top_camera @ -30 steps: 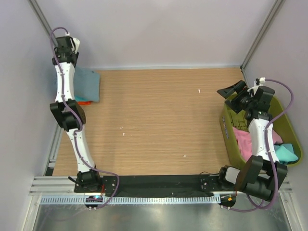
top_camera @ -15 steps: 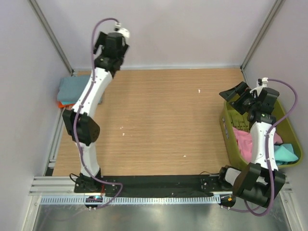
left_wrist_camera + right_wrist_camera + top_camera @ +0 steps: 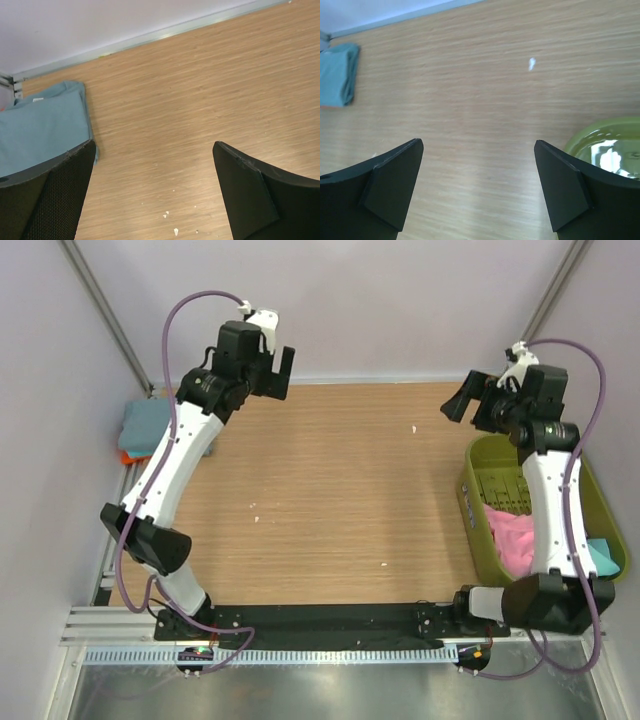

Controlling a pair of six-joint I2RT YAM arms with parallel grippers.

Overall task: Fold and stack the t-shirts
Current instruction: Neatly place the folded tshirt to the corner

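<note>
A folded blue-grey t-shirt (image 3: pixel 146 424) lies at the table's far left on top of an orange one (image 3: pixel 128 455). It also shows in the left wrist view (image 3: pixel 40 125) with a small white label, and in the right wrist view (image 3: pixel 339 74). A pink t-shirt (image 3: pixel 515 538) and a turquoise one (image 3: pixel 608 558) lie crumpled in the olive-green basket (image 3: pixel 474 510). My left gripper (image 3: pixel 283 368) (image 3: pixel 154 145) is open and empty, raised over the back of the table, to the right of the folded shirts. My right gripper (image 3: pixel 462 402) (image 3: pixel 478 142) is open and empty, raised beyond the basket's far left corner.
Small white crumbs (image 3: pixel 414 428) lie scattered on the wooden table (image 3: pixel 330 490). Walls close in the back and both sides, with slanted aluminium posts (image 3: pixel 108 315) in the corners. A black and metal rail (image 3: pixel 330 620) runs along the near edge.
My left arm has swung right, from over the folded shirts to the back of the table. My right arm has lifted and moved back and left from above the basket. Both grippers stayed open.
</note>
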